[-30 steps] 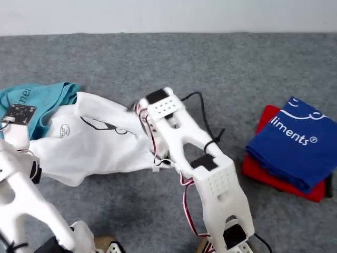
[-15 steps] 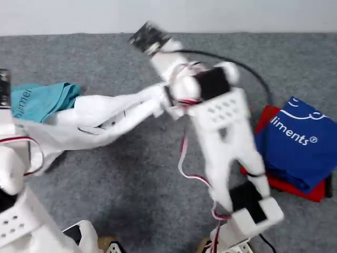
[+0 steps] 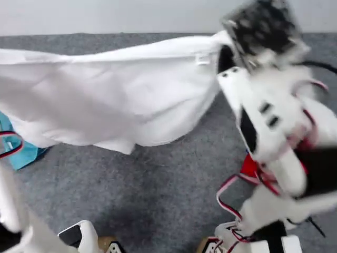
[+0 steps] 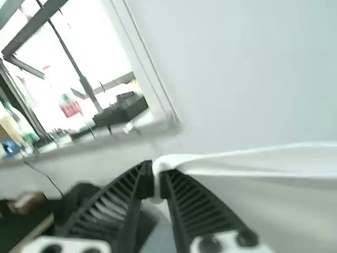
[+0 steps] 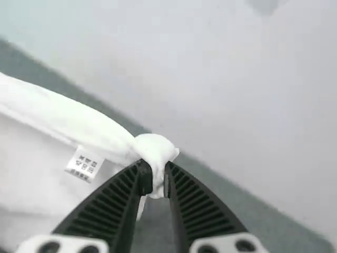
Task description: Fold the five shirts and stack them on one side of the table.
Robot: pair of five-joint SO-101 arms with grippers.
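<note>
A white shirt (image 3: 110, 95) hangs stretched in the air across the high view, held at both ends. My right gripper (image 5: 153, 182) is shut on a bunched corner of the white shirt (image 5: 79, 132), near its small label (image 5: 84, 164). In the high view that arm (image 3: 274, 110) stands raised at the right. My left gripper (image 4: 156, 184) is shut on the other edge of the white shirt (image 4: 253, 179), which runs off as a taut sheet. A teal shirt (image 3: 18, 155) lies on the grey table at the left, mostly hidden under the white one.
A red piece of folded cloth (image 3: 248, 166) peeks out behind the right arm. The grey table (image 3: 147, 195) is bare in front. The left arm's base (image 3: 79, 240) stands at the near edge. A pale wall (image 3: 131, 16) bounds the far side.
Both arms have swung up and apart, lifting the white shirt off the table and pulling it out flat in the air. The right arm now covers the blue and red stack.
</note>
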